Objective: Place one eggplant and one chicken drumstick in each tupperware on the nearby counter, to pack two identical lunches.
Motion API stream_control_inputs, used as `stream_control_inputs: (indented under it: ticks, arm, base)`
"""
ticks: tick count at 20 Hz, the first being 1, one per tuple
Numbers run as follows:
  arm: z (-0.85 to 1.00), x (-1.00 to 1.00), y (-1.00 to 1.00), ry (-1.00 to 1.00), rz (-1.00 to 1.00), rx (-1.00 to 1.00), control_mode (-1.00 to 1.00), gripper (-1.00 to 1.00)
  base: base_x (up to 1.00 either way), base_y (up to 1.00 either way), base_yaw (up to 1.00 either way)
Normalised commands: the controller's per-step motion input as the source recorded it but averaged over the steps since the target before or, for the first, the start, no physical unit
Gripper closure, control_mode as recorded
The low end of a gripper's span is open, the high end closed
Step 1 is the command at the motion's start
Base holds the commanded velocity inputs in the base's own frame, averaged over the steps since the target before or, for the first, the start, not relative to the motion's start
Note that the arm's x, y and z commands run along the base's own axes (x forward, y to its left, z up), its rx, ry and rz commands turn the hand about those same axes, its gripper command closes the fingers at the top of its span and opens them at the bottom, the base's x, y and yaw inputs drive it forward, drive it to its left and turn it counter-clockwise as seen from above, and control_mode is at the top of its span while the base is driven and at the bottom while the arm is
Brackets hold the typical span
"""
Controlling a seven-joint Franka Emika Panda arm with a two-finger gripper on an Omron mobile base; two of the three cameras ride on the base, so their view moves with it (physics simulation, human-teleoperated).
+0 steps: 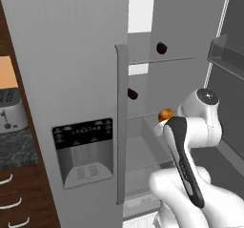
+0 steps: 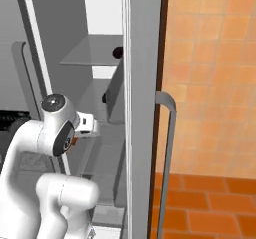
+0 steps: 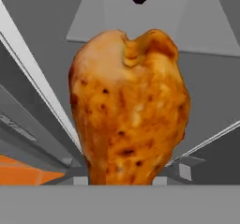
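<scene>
Jaws clench a chicken drumstick (image 3: 129, 108), filling the hand view's centre, inside the open fridge. Two eggplants (image 1: 161, 47) (image 1: 132, 94) sit on shelves at upper centre of the left base view. Packing looks barely begun; everything remains undelivered to the counter (image 1: 16, 148).

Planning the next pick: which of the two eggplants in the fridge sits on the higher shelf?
The eggplant on the upper shelf, toward the fridge's back right in the left base view. The other eggplant lies a shelf lower, nearer the closed door's edge.
</scene>
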Motion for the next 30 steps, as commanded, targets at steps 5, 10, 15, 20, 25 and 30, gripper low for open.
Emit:
stream_control_inputs:
  ticks: [5,10,15,20,25,30]
  arm:
    - [0.0,0.0,0.0,0.0,0.0,0.0,1.0,1.0]
    - [0.0,0.0,0.0,0.0,0.0,0.0,1.0,1.0]
    - [0.0,0.0,0.0,0.0,0.0,0.0,1.0,1.0]
    - [0.0,0.0,0.0,0.0,0.0,0.0,1.0,1.0]
    - [0.0,0.0,0.0,0.0,0.0,0.0,1.0,1.0]
    - [0.0,0.0,0.0,0.0,0.0,0.0,1.0,1.0]
  base:
    - [-0.83,0.85,0.28]
    - [-0.04,1.0,0.26]
    - [0.08,1.0,0.15]
    - [0.36,1.0,0.09]
    - [0.61,1.0,0.0]
    - [0.75,1.0,0.0]
